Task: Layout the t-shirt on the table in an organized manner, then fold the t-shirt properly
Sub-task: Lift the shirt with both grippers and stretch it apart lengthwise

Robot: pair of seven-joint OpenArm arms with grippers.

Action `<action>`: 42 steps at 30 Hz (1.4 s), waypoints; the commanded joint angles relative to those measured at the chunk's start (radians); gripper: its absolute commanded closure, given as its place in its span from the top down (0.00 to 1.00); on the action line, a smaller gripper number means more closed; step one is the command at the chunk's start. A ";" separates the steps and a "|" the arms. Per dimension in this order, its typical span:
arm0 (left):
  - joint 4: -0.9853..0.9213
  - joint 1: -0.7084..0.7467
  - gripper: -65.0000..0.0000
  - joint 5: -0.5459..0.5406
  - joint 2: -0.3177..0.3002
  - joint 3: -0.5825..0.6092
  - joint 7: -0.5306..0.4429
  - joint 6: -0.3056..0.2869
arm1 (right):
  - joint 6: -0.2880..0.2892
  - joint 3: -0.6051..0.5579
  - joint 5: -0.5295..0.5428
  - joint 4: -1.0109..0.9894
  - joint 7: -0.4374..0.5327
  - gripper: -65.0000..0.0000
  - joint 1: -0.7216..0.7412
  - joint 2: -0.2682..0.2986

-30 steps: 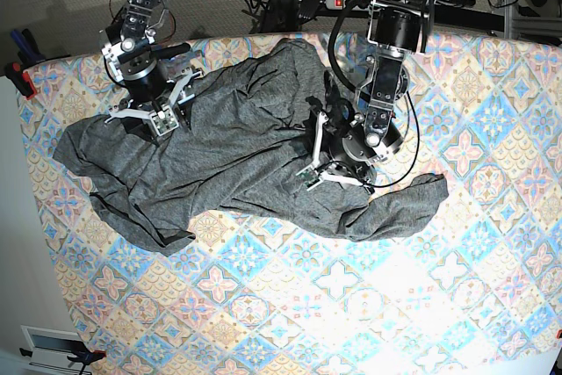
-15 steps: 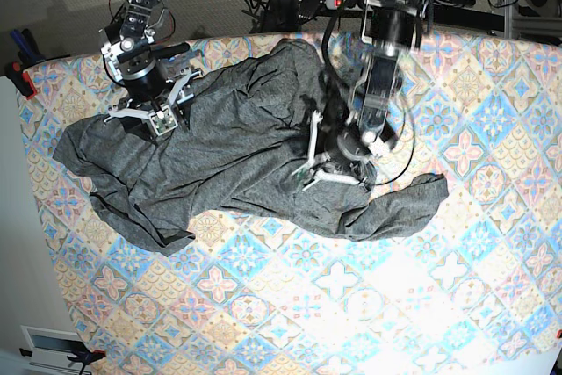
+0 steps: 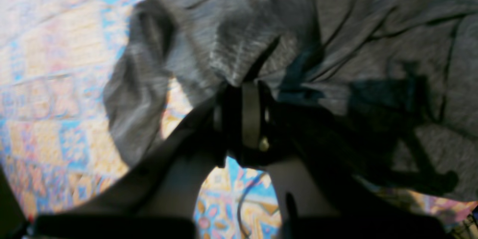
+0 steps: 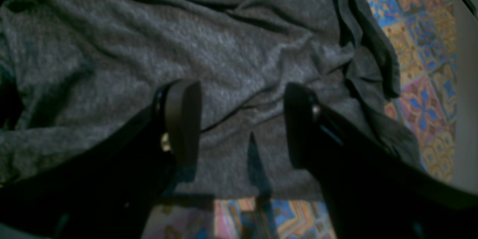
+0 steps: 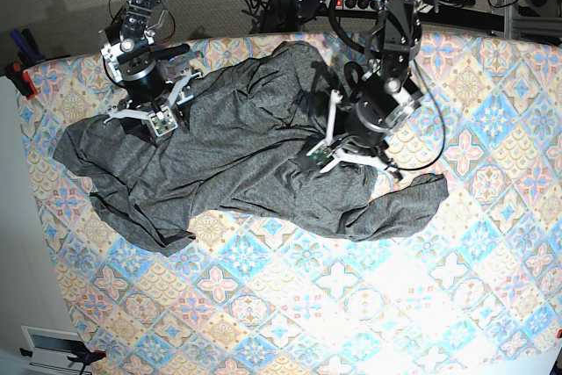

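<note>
The dark grey t-shirt (image 5: 237,151) lies crumpled across the back and middle of the table (image 5: 351,305), one sleeve trailing to the right. My left gripper (image 5: 323,159) is at the shirt's middle-right part. In the left wrist view it (image 3: 246,89) is shut on a pinched fold of the t-shirt (image 3: 239,37), which rises off the table (image 3: 56,44). My right gripper (image 5: 158,120) hovers over the shirt's back-left part. In the right wrist view it (image 4: 241,119) is open, its fingers (image 4: 183,119) wide apart just above wrinkled t-shirt (image 4: 149,44), with nothing between them.
Cables and a power strip (image 5: 351,2) lie at the table's left edge. The table's left edge (image 5: 26,155) runs close to the shirt. Patterned cloth (image 4: 422,93) shows past the shirt's rim beside my right gripper.
My left gripper has shut on a fold of the shirt and moved a little up and toward the back, drawing the fabric with it. The right arm has not moved.
</note>
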 commanded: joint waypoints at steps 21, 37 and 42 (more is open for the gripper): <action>0.022 0.301 0.06 -0.005 -0.210 -0.416 -0.099 0.002 | -0.006 0.261 0.012 -0.111 0.025 0.51 0.177 0.001; -0.032 0.222 0.20 0.032 -0.263 -0.583 -0.166 0.002 | -0.009 0.293 0.012 -0.237 0.025 0.51 0.177 0.001; -0.032 0.228 0.37 0.185 -0.243 -0.546 -0.169 0.002 | -0.009 0.398 0.012 -0.277 0.025 0.51 0.263 0.001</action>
